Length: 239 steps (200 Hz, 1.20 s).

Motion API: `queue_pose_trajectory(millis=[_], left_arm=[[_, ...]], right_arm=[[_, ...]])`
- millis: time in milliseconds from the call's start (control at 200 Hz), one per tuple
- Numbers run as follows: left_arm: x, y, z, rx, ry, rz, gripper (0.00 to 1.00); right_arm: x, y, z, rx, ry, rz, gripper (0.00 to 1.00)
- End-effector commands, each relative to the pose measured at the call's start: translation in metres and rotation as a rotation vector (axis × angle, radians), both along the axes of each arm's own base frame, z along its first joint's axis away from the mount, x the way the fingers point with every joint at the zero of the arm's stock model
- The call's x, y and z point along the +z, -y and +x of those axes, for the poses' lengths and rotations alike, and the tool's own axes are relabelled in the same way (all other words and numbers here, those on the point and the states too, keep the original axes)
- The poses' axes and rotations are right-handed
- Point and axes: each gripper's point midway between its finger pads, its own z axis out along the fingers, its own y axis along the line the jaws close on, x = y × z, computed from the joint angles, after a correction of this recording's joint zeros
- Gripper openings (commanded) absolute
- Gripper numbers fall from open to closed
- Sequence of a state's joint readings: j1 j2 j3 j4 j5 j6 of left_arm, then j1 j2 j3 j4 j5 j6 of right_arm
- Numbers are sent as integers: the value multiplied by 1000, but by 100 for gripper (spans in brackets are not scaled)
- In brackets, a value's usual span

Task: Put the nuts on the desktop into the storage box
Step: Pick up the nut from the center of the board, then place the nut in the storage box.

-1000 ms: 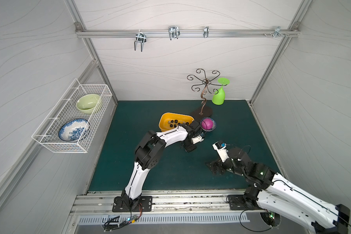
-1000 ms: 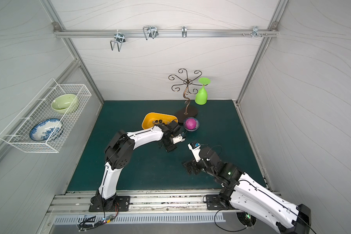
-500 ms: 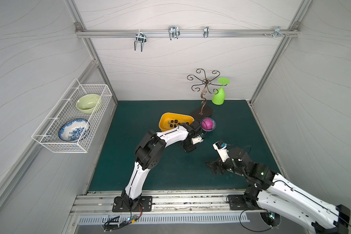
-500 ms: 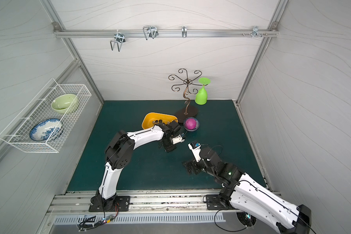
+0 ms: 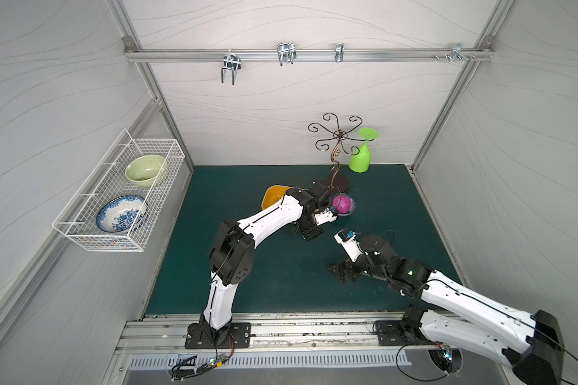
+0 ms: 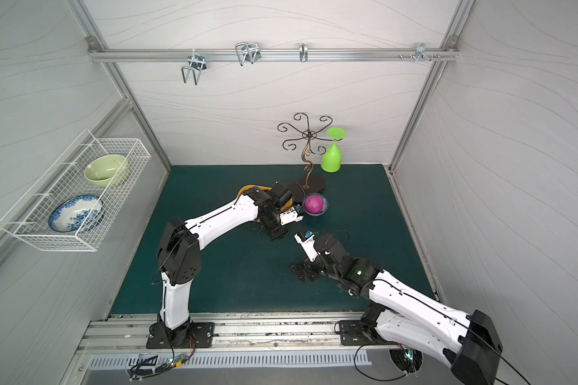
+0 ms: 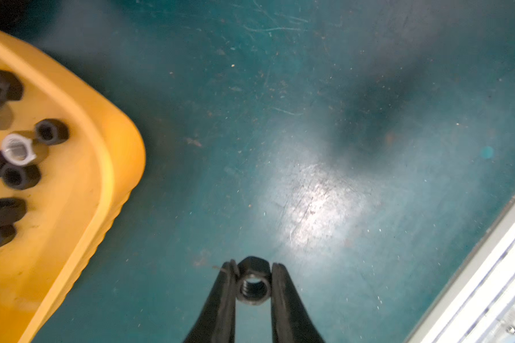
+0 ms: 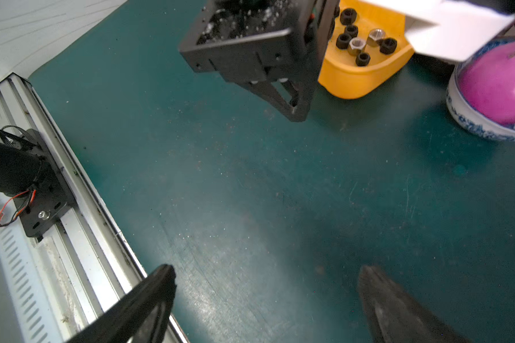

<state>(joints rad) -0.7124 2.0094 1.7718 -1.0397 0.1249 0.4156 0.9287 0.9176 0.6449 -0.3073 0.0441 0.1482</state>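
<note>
My left gripper (image 7: 253, 277) is shut on a small black nut (image 7: 252, 289), pinched between its fingertips over the teal desktop (image 7: 309, 118). The yellow storage box (image 7: 81, 184) lies close beside it, with several black and silver nuts (image 7: 18, 148) inside. In both top views the left arm hides much of the box (image 5: 272, 196) (image 6: 246, 190), and the left gripper (image 5: 311, 233) (image 6: 276, 233) points down just in front of it. My right gripper (image 8: 265, 273) stands open over bare desktop, nearer the front (image 5: 339, 271). The right wrist view shows the box (image 8: 366, 77) behind the left gripper (image 8: 295, 110).
A blue-patterned bowl with a pink ball (image 5: 342, 204) sits right of the box. Behind it are a bronze hook stand (image 5: 337, 176) and an upturned green glass (image 5: 361, 160). A white wire basket (image 5: 114, 200) hangs on the left wall. A metal rail (image 5: 281, 330) runs along the front edge.
The left wrist has shifted up and towards the storage box, covering more of it, with the gripper still shut. The right arm has moved slightly to the left.
</note>
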Motion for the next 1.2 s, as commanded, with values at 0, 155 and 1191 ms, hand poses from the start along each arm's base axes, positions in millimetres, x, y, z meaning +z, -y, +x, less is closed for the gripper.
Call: queue_pose_trajectory(millis=[0,155,1191], left_arm=[[30,-13,13,25,25,-33,6],[52,-30,47,79,102,-62,7],[-51,-115,167,305,51,38,5]], right_arm=[[28,-18,9,24,69,67,99],[45,-26,33,-58,128,79,99],[45,-91,83,-35,155,1,99]])
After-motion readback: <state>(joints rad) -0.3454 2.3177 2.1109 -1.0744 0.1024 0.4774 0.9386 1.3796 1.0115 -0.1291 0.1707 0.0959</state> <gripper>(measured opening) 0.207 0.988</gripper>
